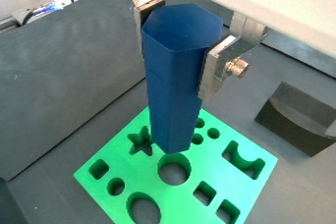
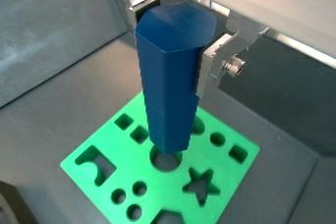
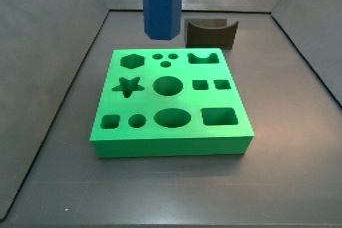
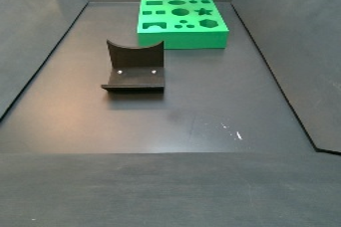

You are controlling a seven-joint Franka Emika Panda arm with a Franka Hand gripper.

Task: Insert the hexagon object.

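Note:
My gripper is shut on the upper end of the hexagon object, a long blue faceted bar held upright. Silver fingers press its two opposite sides; both wrist views show this grip. The bar hangs over the green board, its lower end above the middle holes, near a round hole. In a side view the bar comes down from above and ends a little above the board's far edge. The gripper itself is out of both side views.
A dark grey block with a curved notch stands just behind the board; it also shows in a side view in the middle of the floor. Grey walls enclose the floor. The green board sits near the far wall.

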